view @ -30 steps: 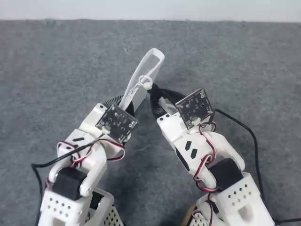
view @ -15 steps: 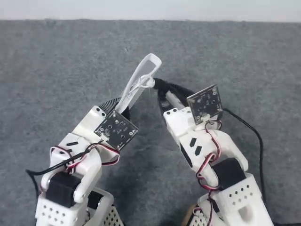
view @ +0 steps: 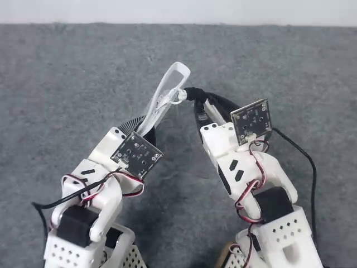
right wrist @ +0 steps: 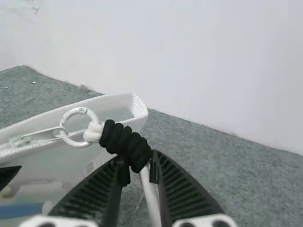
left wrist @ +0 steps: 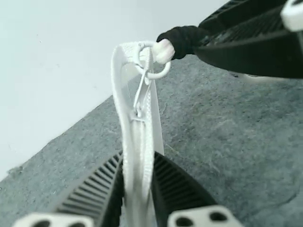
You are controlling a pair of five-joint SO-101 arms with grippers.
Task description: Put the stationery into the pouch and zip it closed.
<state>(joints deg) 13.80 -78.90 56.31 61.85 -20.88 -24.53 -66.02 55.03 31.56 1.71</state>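
The clear white pouch (view: 165,95) is held up off the table, edge-on in the high view. My left gripper (view: 146,124) is shut on its lower end, and the pouch (left wrist: 136,142) rises between its black jaws. A zip slider (left wrist: 140,105) with a metal ring (left wrist: 152,61) sits near the top end. A black knotted cord (view: 198,95) is tied to that ring. My right gripper (view: 207,110) is shut on the cord (right wrist: 127,144), just beside the pouch (right wrist: 71,146). Something blue shows inside the pouch (right wrist: 19,210).
Grey carpet-like mat (view: 67,84) covers the table, with a white wall (view: 178,10) along the far edge. A black cable (view: 304,167) runs past the right arm. Both arm bases crowd the near edge.
The right gripper has drawn the cord rightward and slightly away from the pouch. The left gripper has barely moved, and the pouch's tilt is about the same.
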